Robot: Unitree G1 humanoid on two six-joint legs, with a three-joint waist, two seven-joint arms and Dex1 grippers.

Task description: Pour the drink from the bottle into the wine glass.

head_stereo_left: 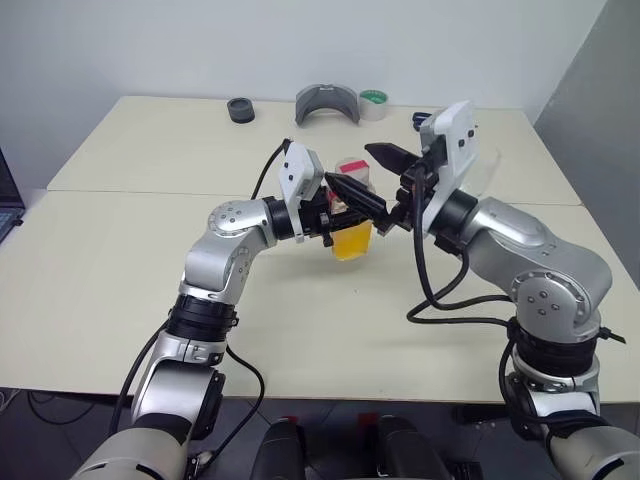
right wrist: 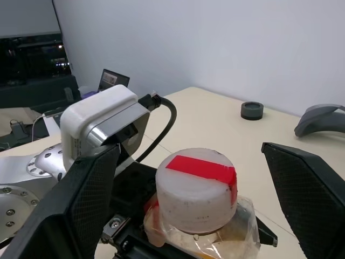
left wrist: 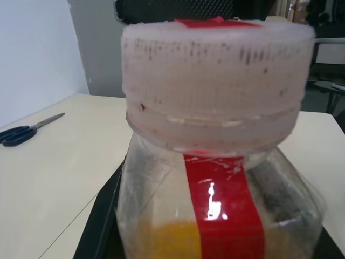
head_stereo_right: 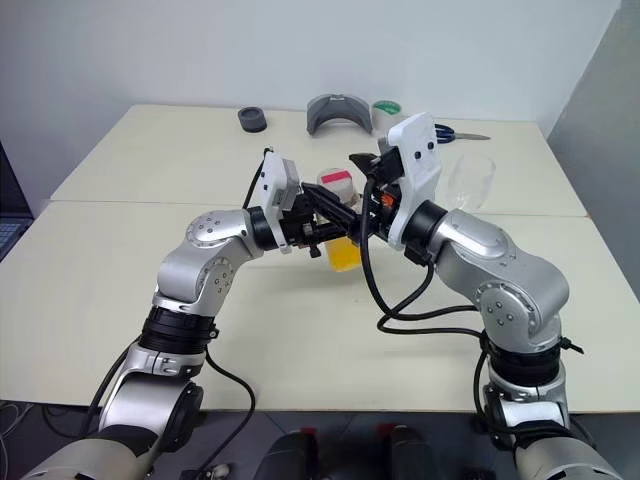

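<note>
My left gripper is shut on the bottle and holds it upright above the middle of the table. The bottle is clear plastic with a white cap, a red sticker on top and a red stripe down its side. The drink, orange-yellow, fills its lower part. My right gripper is open, with one black finger on each side of the cap and not touching it. The wine glass stands behind my right arm, which partly hides it.
At the table's far edge sit a black ring, a grey curved holder and a green tape roll. Blue-handled scissors lie at the far right. A laptop edge shows at the left. A seam runs between the two tabletops.
</note>
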